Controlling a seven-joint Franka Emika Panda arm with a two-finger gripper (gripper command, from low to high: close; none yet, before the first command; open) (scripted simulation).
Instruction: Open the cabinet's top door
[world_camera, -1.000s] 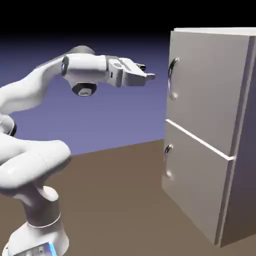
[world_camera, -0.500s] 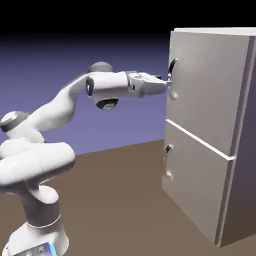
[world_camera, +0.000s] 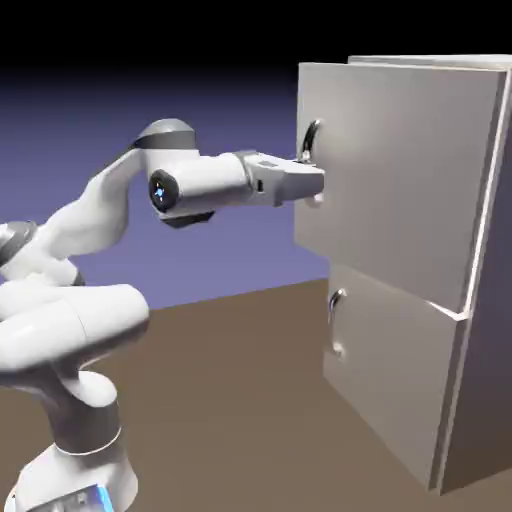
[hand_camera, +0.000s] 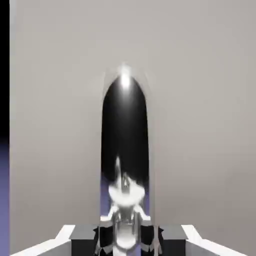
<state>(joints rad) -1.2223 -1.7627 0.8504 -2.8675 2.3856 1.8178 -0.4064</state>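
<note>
pincer (world_camera: 312, 183): closed on handle (world_camera: 309, 142) | top door (world_camera: 400, 180): swung partly out from cabinet (world_camera: 490, 330), free edge toward arm | lower door (world_camera: 385, 375): flush, shut | cabinet on brown floor

Arm stretched out level, gripper closed up at the far end

From my seat the white arm (world_camera: 90, 230) rises off its base at the lower left, folds through a fat elbow, then runs the forearm and wrist roughly horizontal toward the right in the exterior view. The gripper (world_camera: 312, 178) sits at the end of that reach, pointing right. In the hand view I've got both grey fingertips (hand_camera: 85, 239) along the bottom edge either side of the middle, clamped in tight on the shiny handle (hand_camera: 125, 150) between them, so I'd call it a solid grip.
</note>
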